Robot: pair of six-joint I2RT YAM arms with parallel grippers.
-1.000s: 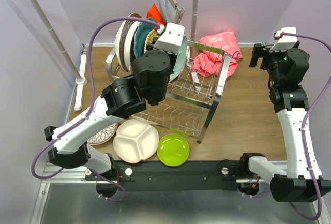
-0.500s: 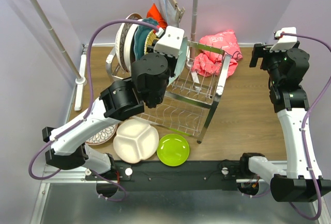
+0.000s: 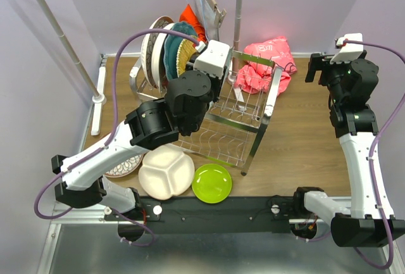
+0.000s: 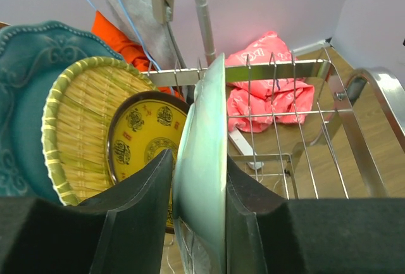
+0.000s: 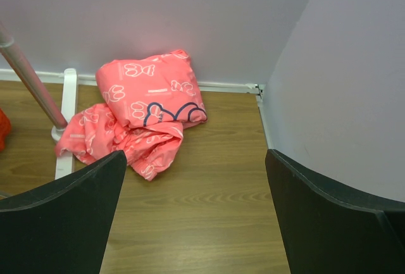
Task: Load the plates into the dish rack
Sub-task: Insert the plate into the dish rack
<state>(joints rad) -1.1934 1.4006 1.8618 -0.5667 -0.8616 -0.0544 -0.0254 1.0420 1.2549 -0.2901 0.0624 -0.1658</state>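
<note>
Dish rack (image 3: 215, 140) part-loaded, three plates (image 3: 166, 171) lie at worktop's (image 3: 297, 141) near edge; left jaws flank aqua plate (image 4: 202, 179), grip unclear; right jaws gape

High rear overview; two close wrist views; common pink cloth (image 3: 266, 65)

There's a pale aqua plate (image 4: 202, 179), teal plate (image 4: 25, 97), pink printed cloth (image 5: 149, 119).

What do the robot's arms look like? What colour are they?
Both arms have white tube-like shells and chunky round black joints. A purple cable loops along the left arm, and another runs along the right arm. Each wrist carries a white box, and the fingers are plain matte black wedges.
</note>
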